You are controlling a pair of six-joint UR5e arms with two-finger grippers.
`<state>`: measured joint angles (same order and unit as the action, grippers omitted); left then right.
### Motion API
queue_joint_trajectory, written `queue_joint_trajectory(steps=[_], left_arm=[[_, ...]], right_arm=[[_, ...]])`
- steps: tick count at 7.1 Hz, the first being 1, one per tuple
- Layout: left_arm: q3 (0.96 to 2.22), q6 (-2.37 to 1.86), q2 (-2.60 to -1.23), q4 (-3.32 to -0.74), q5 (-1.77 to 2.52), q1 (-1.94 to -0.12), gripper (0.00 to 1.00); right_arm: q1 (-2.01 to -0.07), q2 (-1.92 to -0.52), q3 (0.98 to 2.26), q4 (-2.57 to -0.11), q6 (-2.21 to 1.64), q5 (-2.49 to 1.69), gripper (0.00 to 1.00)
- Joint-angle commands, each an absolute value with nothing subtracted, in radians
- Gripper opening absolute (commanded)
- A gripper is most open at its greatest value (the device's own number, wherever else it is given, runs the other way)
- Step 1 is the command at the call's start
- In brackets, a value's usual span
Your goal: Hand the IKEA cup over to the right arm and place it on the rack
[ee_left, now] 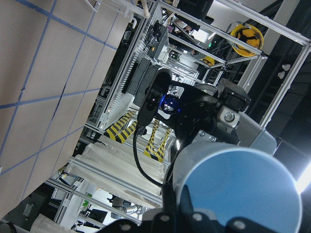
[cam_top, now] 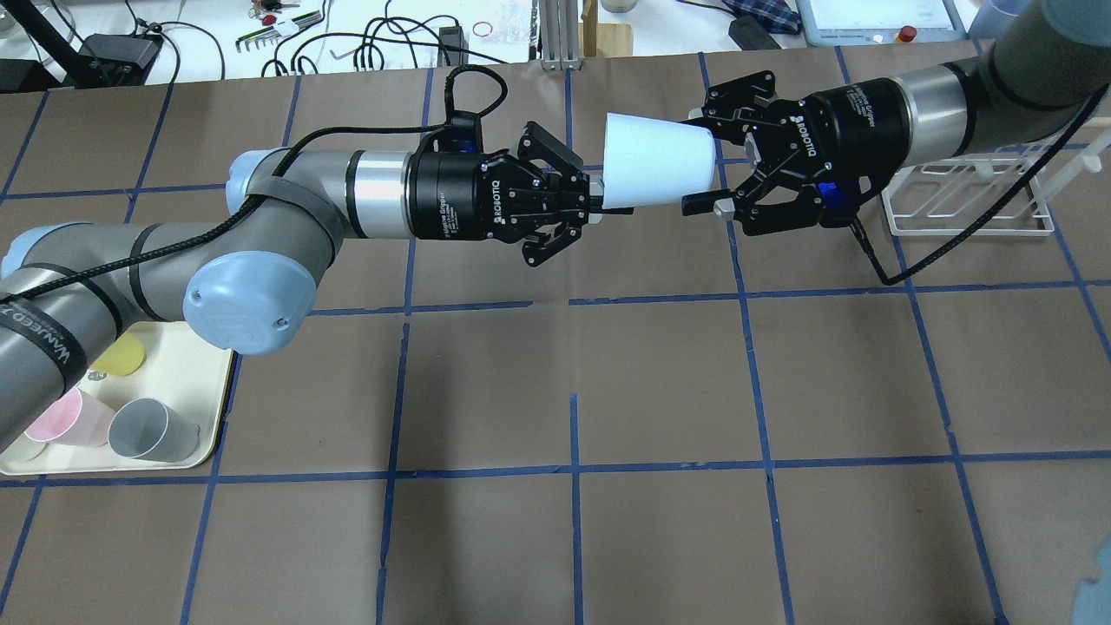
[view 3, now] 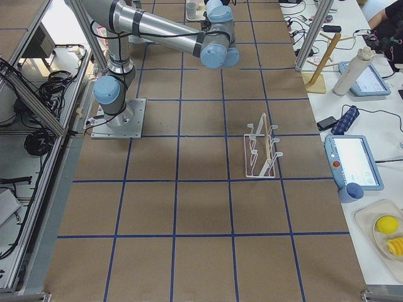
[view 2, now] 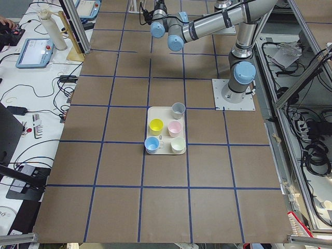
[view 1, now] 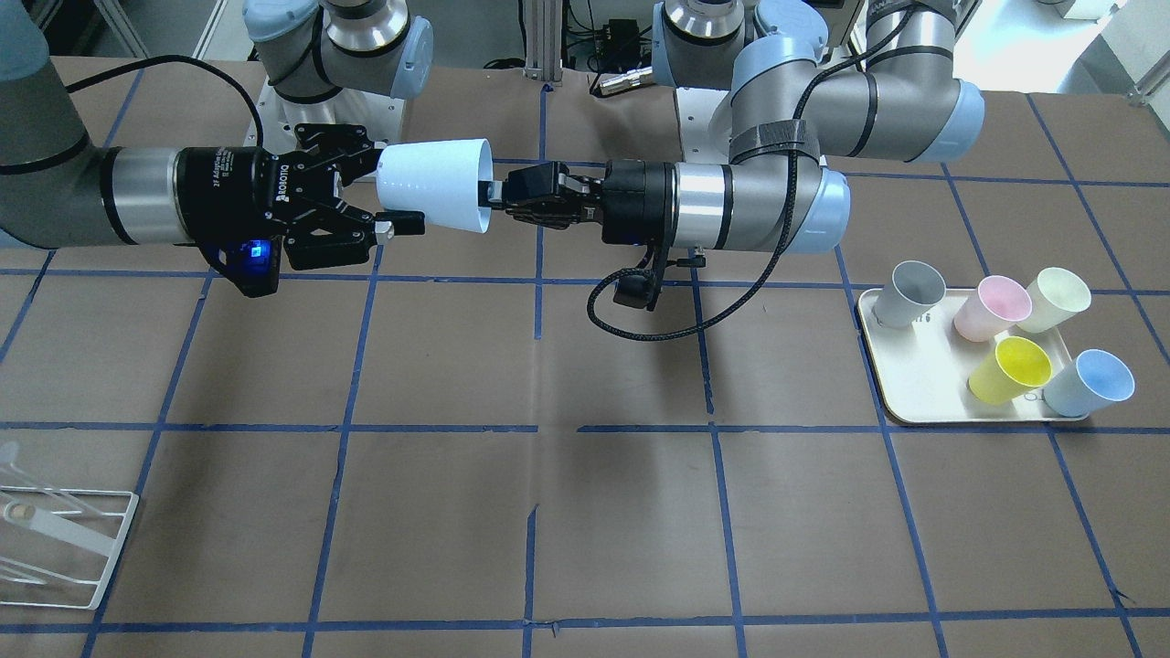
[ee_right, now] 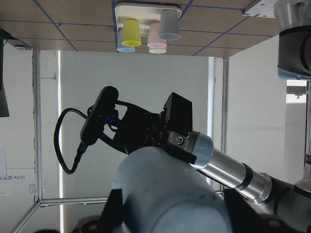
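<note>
Small pale-blue tapered plastic cup (cam_top: 651, 165) in mid-air, lying sideways — rim pinched tight by left black two-finger gripper (cam_top: 597, 196); right black two-finger gripper (cam_top: 700, 161) spread wide around its narrow base.

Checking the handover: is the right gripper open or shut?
Open. The right gripper straddles the narrow end of the cup with a visible gap below; the left gripper pinches its rim.

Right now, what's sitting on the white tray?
On the tray sit a grey cup, pink cup, cream cup, yellow cup and blue cup. From overhead, the left arm hides some.
</note>
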<state>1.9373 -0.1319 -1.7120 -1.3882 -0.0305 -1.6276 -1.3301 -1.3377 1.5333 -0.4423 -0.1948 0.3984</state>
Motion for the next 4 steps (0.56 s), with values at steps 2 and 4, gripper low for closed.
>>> queue_joint_trajectory(steps=[2,4], left_arm=[[1.939,-0.141,-1.712,-1.361,-0.044,-1.628,0.83],[1.939,-0.152,-1.710,-1.362,-0.044,-1.625,1.00]], right_arm=[[-1.325,-1.338,1.529,-0.443,-0.195,0.400,0.58],[-1.325,-1.338,1.529,-0.443,-0.195,0.400,0.52]])
